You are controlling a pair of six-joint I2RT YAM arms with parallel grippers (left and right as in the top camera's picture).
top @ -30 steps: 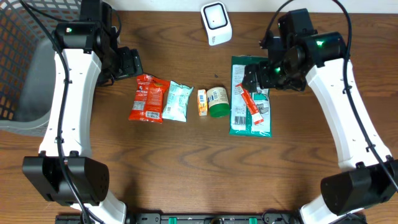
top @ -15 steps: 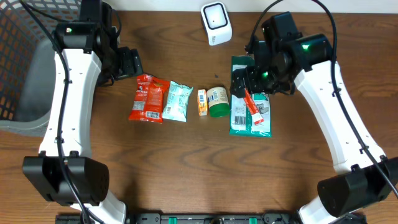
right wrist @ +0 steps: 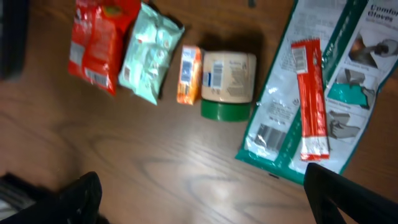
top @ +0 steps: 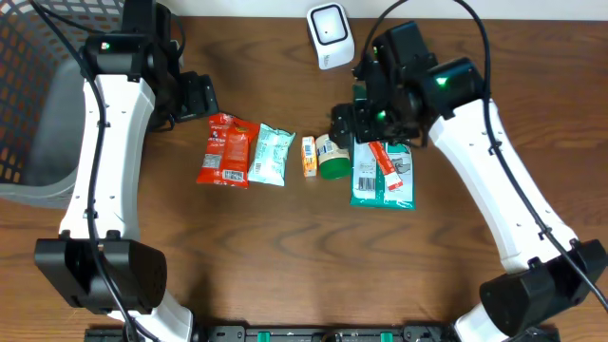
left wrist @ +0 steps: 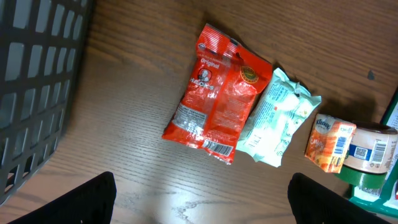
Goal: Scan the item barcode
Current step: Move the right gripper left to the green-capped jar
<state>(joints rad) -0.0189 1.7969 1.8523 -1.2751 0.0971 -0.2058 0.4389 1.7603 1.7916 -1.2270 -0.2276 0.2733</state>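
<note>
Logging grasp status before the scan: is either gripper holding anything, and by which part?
Nothing is held. The left gripper and the right gripper both hang above the table, jaws wide open and empty.

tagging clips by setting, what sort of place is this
Probably a mock shop checkout on a table: a white scanner, a row of packaged goods like a red snack bag, and a mesh basket.

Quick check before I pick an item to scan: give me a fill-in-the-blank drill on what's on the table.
The jar has a ____ lid. The small box between the jar and the pale packet is ____. The red stick lies on the pack of ____. The left gripper and right gripper are both ____.
Missing words: green; orange; gloves; open.
</note>
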